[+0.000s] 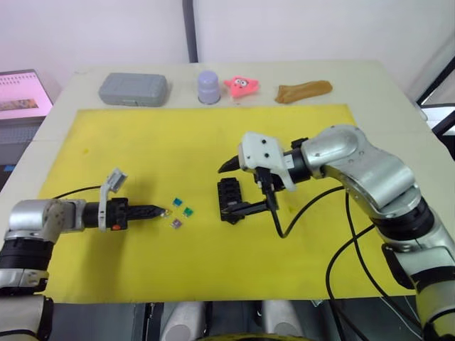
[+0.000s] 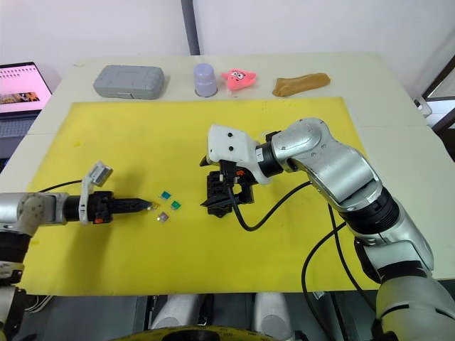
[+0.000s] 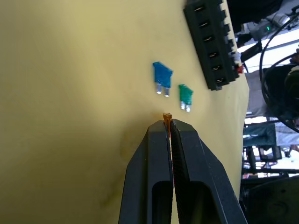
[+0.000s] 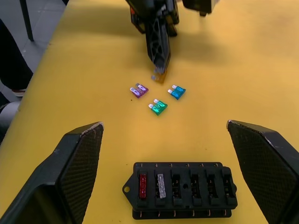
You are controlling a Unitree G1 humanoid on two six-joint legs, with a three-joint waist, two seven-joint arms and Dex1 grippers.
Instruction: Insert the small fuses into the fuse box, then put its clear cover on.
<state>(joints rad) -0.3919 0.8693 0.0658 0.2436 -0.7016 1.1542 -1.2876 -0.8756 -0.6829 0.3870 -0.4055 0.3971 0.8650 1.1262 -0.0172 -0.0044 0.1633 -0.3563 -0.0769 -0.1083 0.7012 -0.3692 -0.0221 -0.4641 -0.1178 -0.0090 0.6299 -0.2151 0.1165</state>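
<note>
Yellow mat [image 1: 142, 135] covers most of the table, lower and middle of the left eye view. Left gripper [image 1: 162, 211] sits at lower left of that view, fingers pressed together on a small orange fuse [image 3: 166, 116] pinched at the very tips; in the left wrist view the fuse pokes out just past the closed fingertips [image 3: 159, 135]. Three loose fuses lie on the mat just beside those tips: a teal fuse [image 1: 177, 202], a green fuse [image 1: 188, 212] and a purple fuse [image 1: 176, 224], close together but apart from one another. Fuse box [image 1: 229, 197], a black block, lies on the mat at centre of the left eye view, to the right of the loose fuses and apart from them. In the right wrist view its slots face up, with a red fuse [image 4: 143, 185] and a grey fuse [image 4: 160, 185] seated side by side at one end of the row; the remaining slots look unfilled. Right gripper [image 4: 166, 154] hangs over the box at centre, fingers spread wide, one to either side of the block and not touching it. Along the upper edge of the left eye view, off the mat: a grey case [image 1: 133, 89] at upper left, a lilac cup [image 1: 208, 87] beside it, a pink toy [image 1: 242, 86] next, and a brown object [image 1: 303, 91] at upper right. A laptop [image 1: 21, 92] shows at far left edge.
</note>
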